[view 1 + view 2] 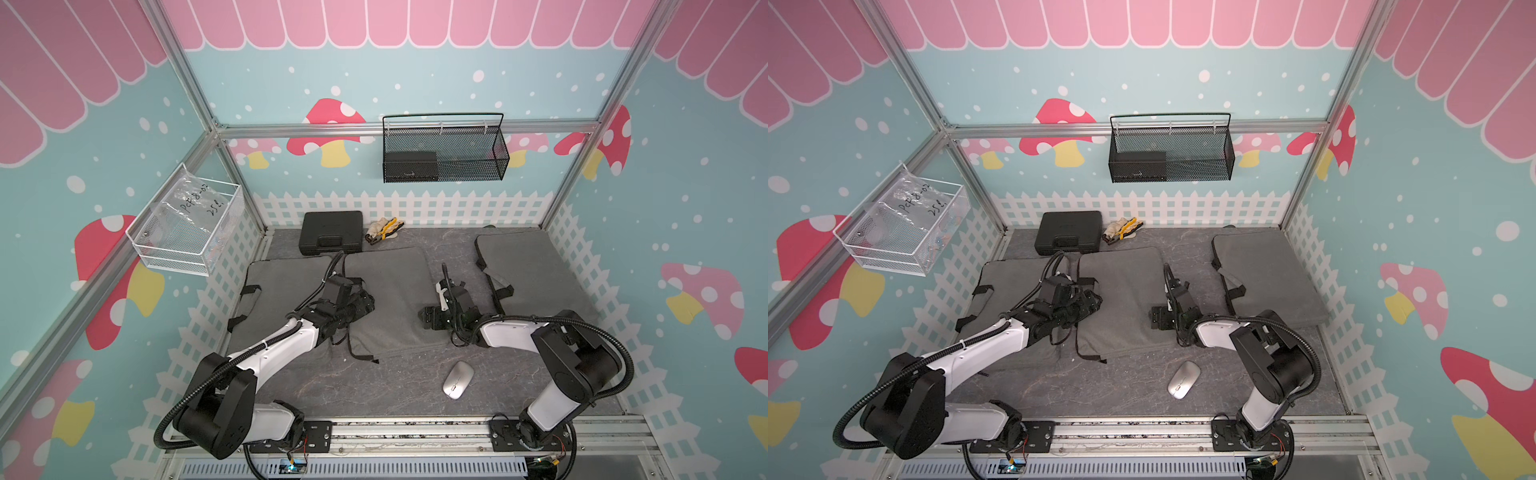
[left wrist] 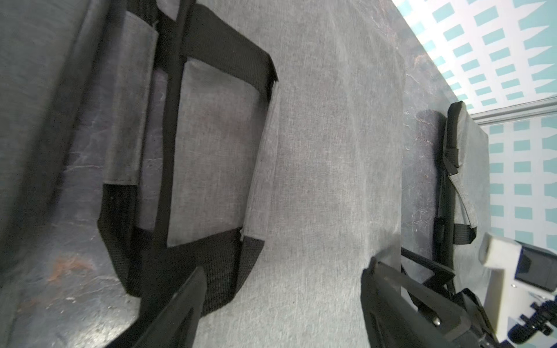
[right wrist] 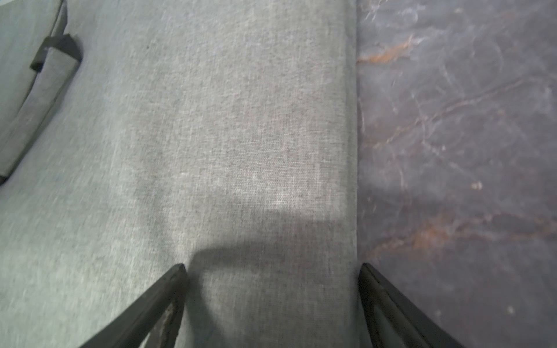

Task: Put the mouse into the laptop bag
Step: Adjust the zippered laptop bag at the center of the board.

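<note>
Our left gripper [image 2: 286, 268] hangs released over the middle laptop bag [image 1: 390, 291], beside its handles [image 2: 229, 48]. Our right gripper [image 3: 272, 266], also spread and empty, hovers at that bag's right edge. We judge the bag is being readied; next, its mouth needs lifting. The mouse [image 1: 458, 380] lies on the table [image 1: 374, 386], near and right, its long axis running near-left to far-right, wheel end seemingly nearer.

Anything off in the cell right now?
Nothing spilled or broken. A loose black strap trails off the front edge of the middle bag onto the table. A crumpled glove lies at the back beside the black case. The mouse sits bare on the table, not in a bag.
</note>
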{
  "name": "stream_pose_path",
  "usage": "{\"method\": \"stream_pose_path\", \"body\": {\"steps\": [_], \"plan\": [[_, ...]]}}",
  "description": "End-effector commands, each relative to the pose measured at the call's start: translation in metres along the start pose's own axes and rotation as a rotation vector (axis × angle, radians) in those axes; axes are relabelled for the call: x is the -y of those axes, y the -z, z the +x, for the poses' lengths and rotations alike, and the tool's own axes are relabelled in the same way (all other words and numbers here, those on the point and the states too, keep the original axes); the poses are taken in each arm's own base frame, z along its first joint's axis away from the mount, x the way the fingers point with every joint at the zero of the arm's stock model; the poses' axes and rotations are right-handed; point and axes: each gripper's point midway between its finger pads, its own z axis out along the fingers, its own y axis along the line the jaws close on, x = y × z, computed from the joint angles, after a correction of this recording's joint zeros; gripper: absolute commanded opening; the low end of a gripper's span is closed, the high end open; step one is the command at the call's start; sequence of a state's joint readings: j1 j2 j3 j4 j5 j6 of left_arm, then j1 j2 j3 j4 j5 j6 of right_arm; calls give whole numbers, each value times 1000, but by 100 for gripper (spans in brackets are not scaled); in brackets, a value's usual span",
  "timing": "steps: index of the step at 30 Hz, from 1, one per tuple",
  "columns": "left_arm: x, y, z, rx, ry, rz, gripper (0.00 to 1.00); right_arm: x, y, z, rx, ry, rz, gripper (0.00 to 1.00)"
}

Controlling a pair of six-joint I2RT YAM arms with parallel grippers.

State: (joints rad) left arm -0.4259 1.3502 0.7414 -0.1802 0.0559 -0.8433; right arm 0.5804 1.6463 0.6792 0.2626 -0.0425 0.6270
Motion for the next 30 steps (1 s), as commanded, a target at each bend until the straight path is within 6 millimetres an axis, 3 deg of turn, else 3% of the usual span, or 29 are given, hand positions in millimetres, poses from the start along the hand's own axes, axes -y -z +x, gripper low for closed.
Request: {"method": "stream_pose_path", "body": {"steps": [1, 7, 14, 18, 23, 26, 30], "plan": [[-1, 4, -7, 22, -24, -24, 84, 9, 1, 42, -120, 12, 37, 92], [-7, -13, -9, 40, -14, -35, 85, -6, -4, 47, -132, 33, -16, 93], [-19, -39, 2, -9, -5, -73, 84, -40, -12, 58, -162, 87, -80, 86], [-29, -28, 3, 13, 3, -104, 84, -55, -14, 65, -175, 105, -100, 86], [-37, 0, -11, 105, -7, -152, 87, -72, -12, 76, -185, 118, -122, 86], [-34, 9, -17, 122, -26, -161, 89, -69, -9, 77, -173, 101, -104, 88], [-27, 20, -26, 133, -48, -169, 89, -63, 3, 64, -117, 99, -66, 93]]}}
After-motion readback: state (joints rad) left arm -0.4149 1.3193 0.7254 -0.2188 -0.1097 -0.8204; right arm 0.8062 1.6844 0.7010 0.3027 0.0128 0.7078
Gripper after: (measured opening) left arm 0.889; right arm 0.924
